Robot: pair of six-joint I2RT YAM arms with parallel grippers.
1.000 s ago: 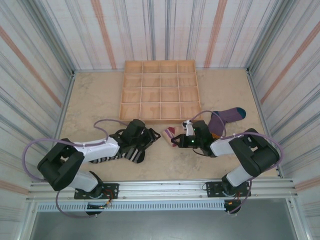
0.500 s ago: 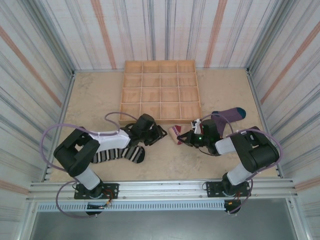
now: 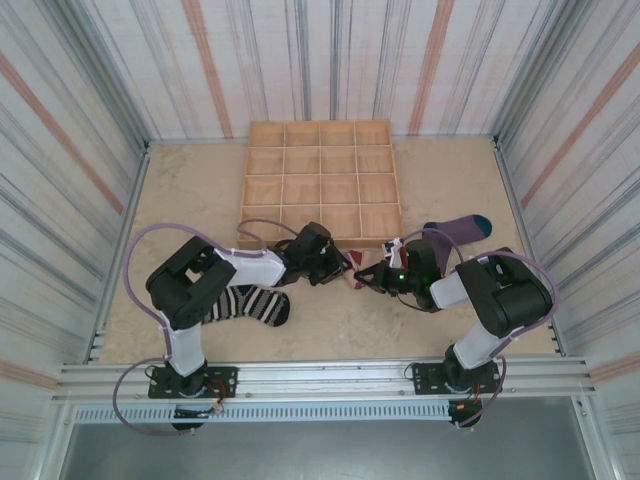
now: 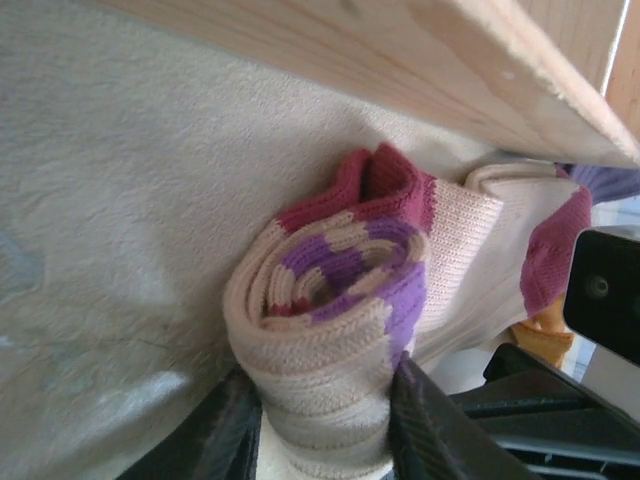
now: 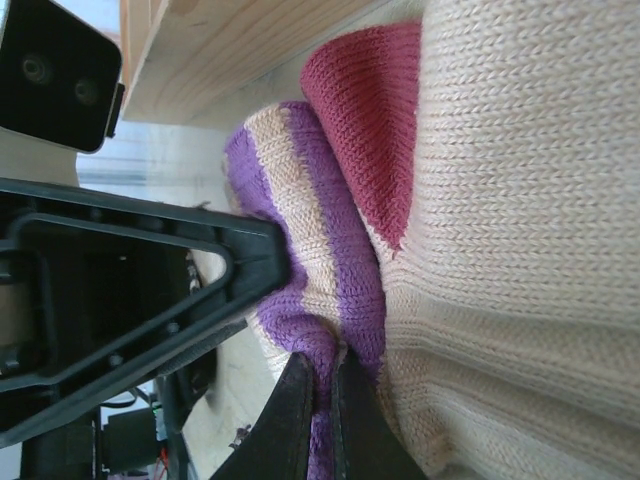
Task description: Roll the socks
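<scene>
A tan sock (image 3: 352, 270) with a dark red toe and purple-and-cream stripes lies just in front of the wooden tray. One end of it is rolled into a coil (image 4: 330, 300). My left gripper (image 3: 335, 268) (image 4: 322, 385) is shut on that coil, one finger pressing each side. From the right, my right gripper (image 3: 366, 278) (image 5: 322, 375) pinches a fold of the tan sock's striped cuff (image 5: 300, 250). The black-and-white striped sock (image 3: 245, 303) lies flat under the left arm. The purple sock (image 3: 455, 230), with a teal end, lies behind the right arm.
The wooden tray (image 3: 320, 180) with several square compartments stands at the back centre; its front wall (image 4: 400, 60) (image 5: 220, 50) runs right beside the tan sock. Striped walls close in the tan table (image 3: 190, 200). Purple cables loop from both arms.
My left gripper has swung right, away from the striped sock, over to the tan sock and closed round its rolled end. The right gripper has kept its hold and shifted slightly.
</scene>
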